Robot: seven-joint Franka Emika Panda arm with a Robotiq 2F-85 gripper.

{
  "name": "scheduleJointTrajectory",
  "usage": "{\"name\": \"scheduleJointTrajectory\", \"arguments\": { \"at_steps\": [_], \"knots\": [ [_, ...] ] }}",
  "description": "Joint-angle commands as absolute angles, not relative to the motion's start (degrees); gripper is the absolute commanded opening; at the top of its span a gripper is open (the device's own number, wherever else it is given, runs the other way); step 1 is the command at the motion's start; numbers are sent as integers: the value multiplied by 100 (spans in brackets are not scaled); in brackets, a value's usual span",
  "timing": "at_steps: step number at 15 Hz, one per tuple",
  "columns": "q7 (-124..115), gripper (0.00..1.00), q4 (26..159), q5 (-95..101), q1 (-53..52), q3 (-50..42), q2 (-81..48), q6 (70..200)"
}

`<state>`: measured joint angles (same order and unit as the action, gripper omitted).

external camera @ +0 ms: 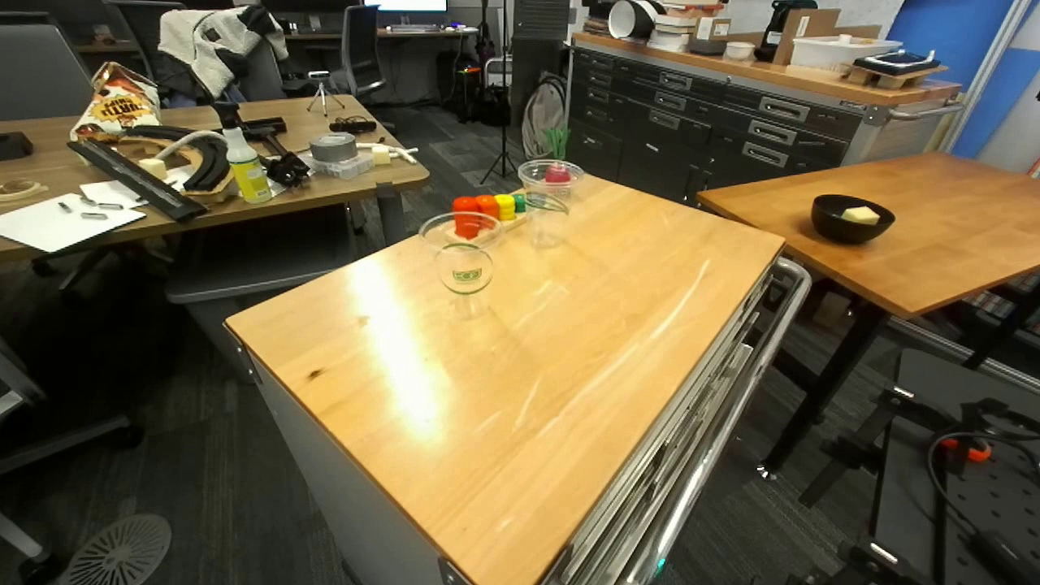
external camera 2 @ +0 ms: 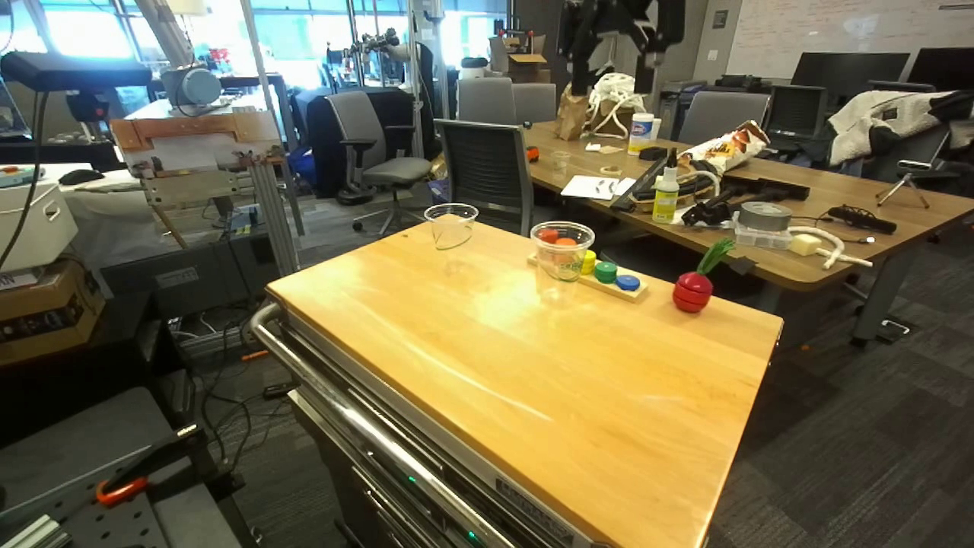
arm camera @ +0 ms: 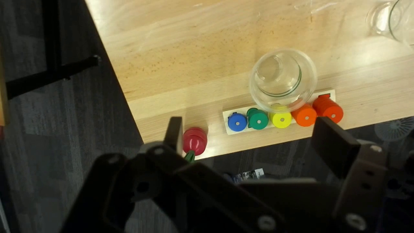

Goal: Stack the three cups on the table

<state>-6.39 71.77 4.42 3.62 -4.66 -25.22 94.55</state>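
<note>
A radish sits near coloured blocks lined along a board; a bowl rests on an orange-brown tabletop.

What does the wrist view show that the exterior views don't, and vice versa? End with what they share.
Only the wrist view: pale dots centred on the tops of the blocks.

Only the exterior views: the spray bottle, snack bag and grey tape roll, in both exterior views; the black bowl, in an exterior view.

Shared by all: clear cups at two spots on the light-wood table, blocks in red, orange, yellow and green, and the leafy red vegetable. The open hand shows in the wrist view and an exterior view.
</note>
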Motion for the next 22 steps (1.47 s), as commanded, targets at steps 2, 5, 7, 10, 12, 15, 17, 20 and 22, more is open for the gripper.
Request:
{"name": "scheduleJointTrajectory", "arguments": {
  "at_steps": [2,5,7,10,12,15,17,20,22],
  "knots": [
    [-346,100,6289,839,-21,-297,-2674,8570],
    [-338,100,5974,831,-227,-166,-2890,8442],
    [-365,100,5988,945,-404,-137,-3027,8647],
    [-474,100,5932,1211,-681,-127,-3335,8861],
    [-595,100,6045,1340,-846,-126,-3446,9144],
    [-864,100,6353,1139,-997,-61,-3467,9421],
    [-1081,100,6576,979,-1045,6,-3440,9605],
    [-1422,100,6865,759,-1075,108,-3445,9983],
    [-1542,100,7221,671,-1085,166,-3392,10365]
  ]
}}
